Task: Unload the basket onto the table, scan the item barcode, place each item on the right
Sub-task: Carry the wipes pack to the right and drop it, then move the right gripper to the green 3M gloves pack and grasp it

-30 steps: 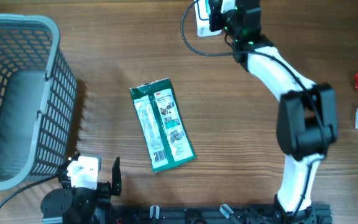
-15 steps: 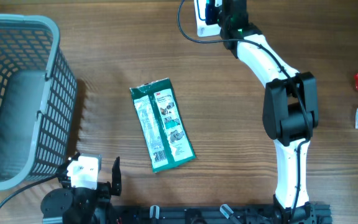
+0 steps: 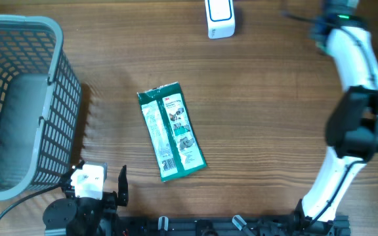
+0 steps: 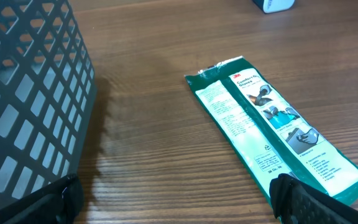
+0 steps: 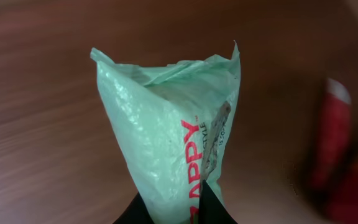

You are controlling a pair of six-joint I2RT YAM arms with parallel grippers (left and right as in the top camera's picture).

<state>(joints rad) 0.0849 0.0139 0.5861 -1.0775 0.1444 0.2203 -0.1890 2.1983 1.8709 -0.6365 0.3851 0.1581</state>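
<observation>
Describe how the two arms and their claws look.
The right arm has smooth white tube-like links joined by bulky black joint housings. The left arm shows a black round body, a white block on top and a black cable trailing from it. The left claw has two blocky black fingers; of the right claw only black fingertips show.

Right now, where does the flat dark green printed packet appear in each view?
Overhead: flat dark green printed packet, just left of centre.
Left wrist: packet, right of centre.
Right wrist: absent; only a pale green plastic bag.
Shared landmark: grey mesh basket, left of the packet.
</observation>
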